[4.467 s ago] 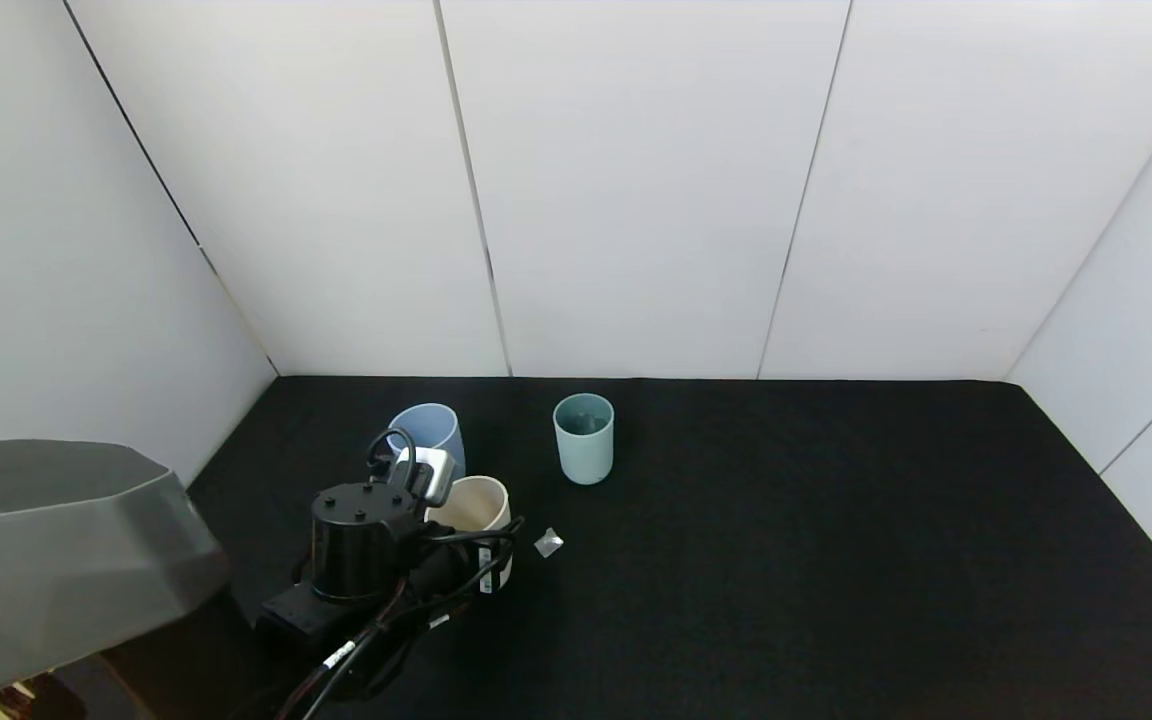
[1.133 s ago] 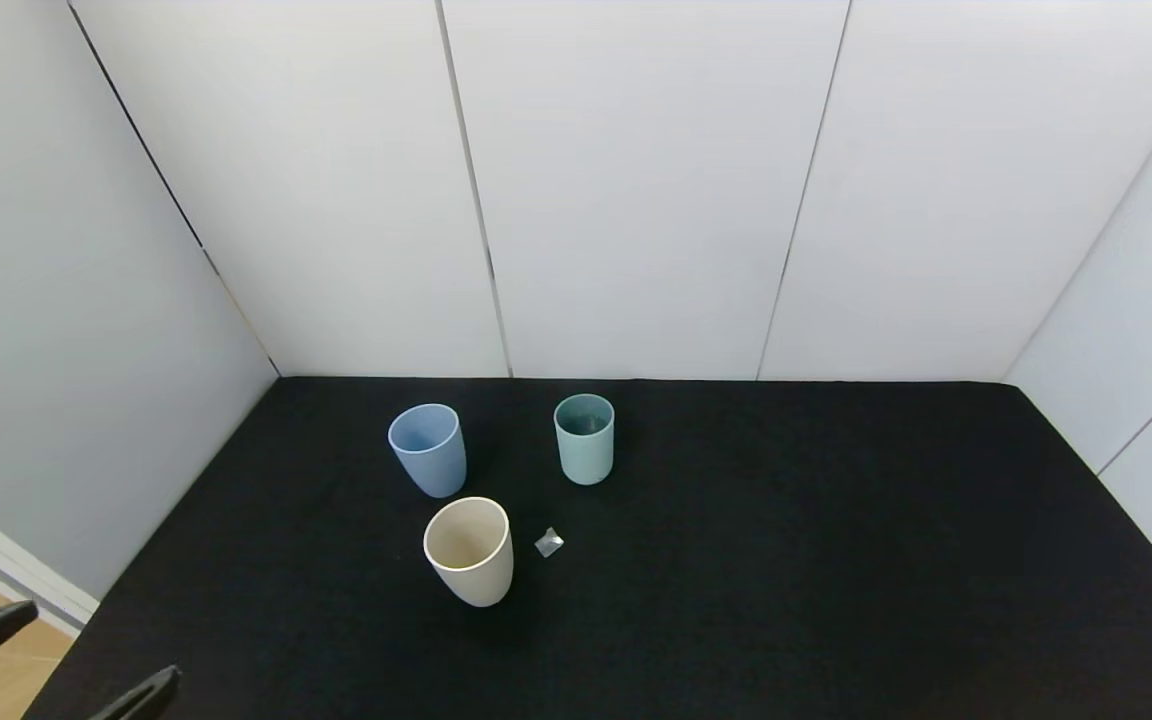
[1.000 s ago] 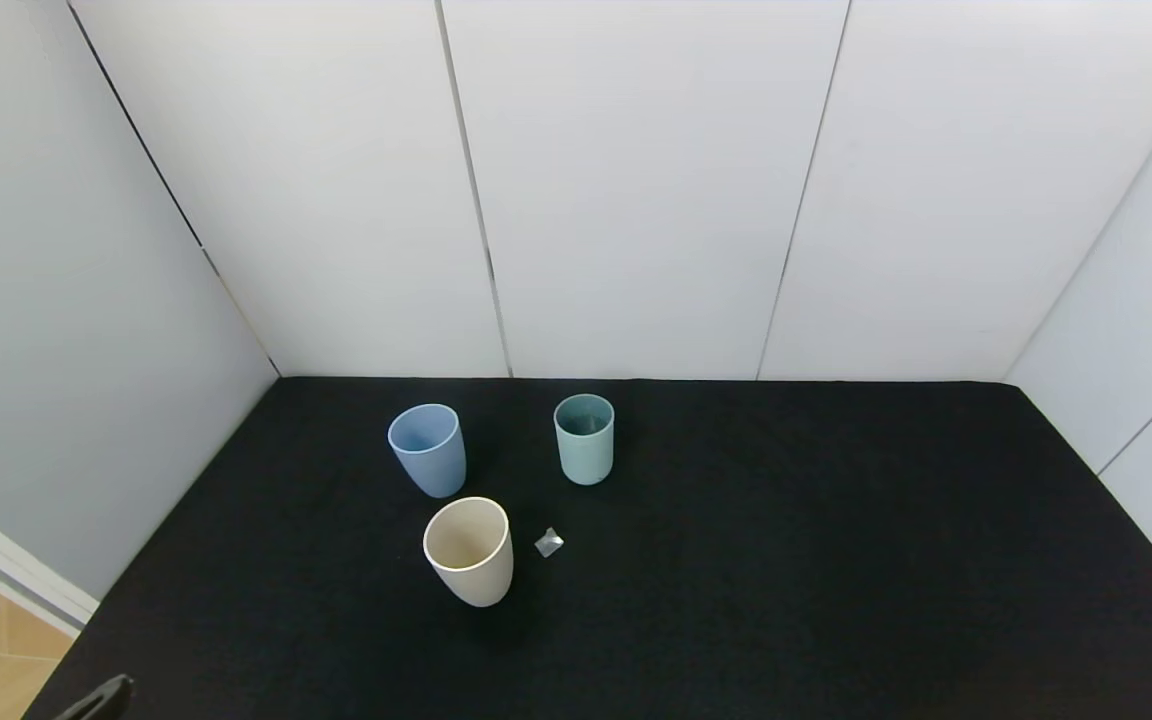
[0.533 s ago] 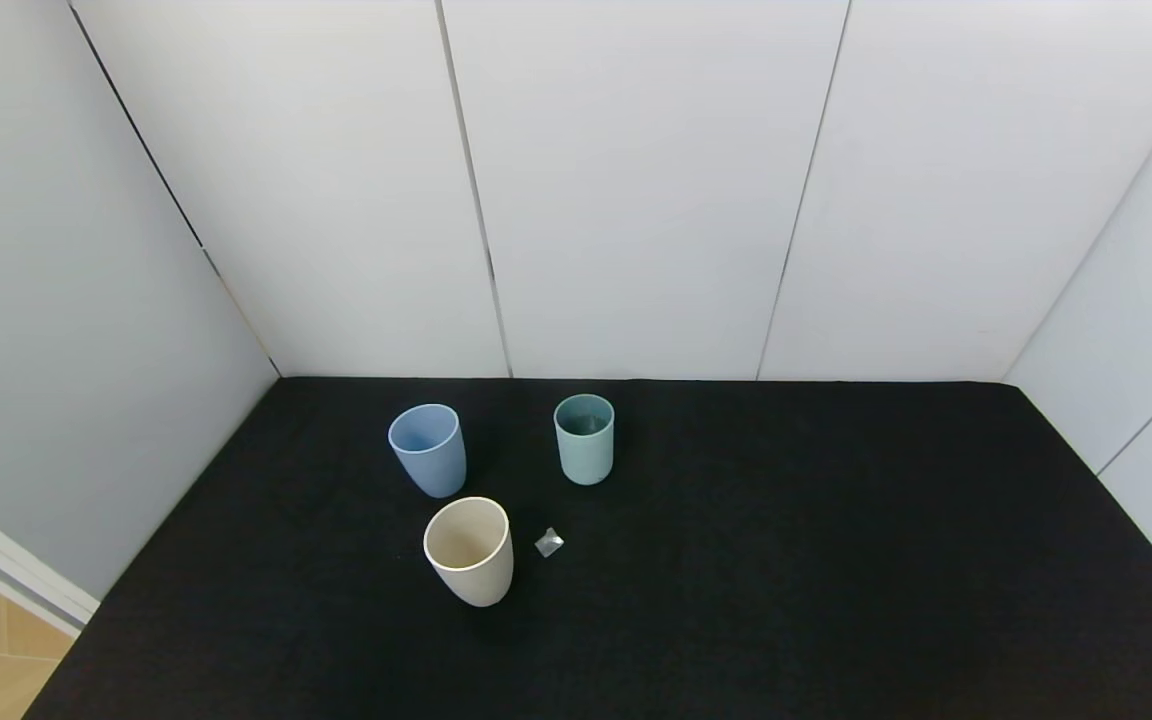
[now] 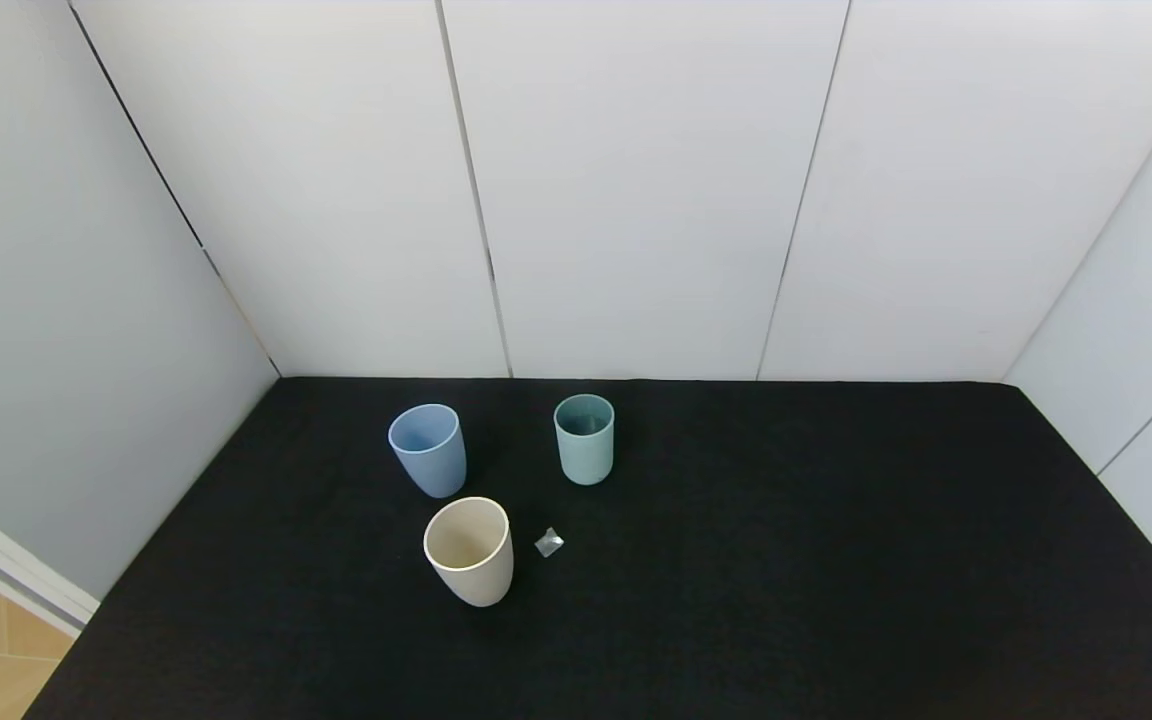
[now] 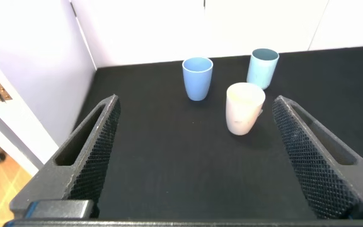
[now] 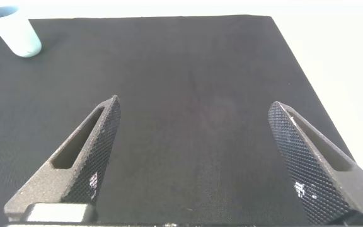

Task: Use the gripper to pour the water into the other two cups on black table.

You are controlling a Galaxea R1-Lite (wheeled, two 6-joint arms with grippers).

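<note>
Left claw, jaws wide apart & empty, has pulled back off the tabletop, leaving the cream cup upright near blue cup & teal cup, so pouring seems finished; right claw idle, also apart.

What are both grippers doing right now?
Left gripper: open, holding nothing, pulled back from the cups.
Right gripper: open, holding nothing, over the black table.

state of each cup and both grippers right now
cream cup: upright on the table, not held
blue cup: upright, not held
teal cup: upright, not held
left gripper: open, empty, drawn back from the cups
right gripper: open, empty, above bare table
</note>
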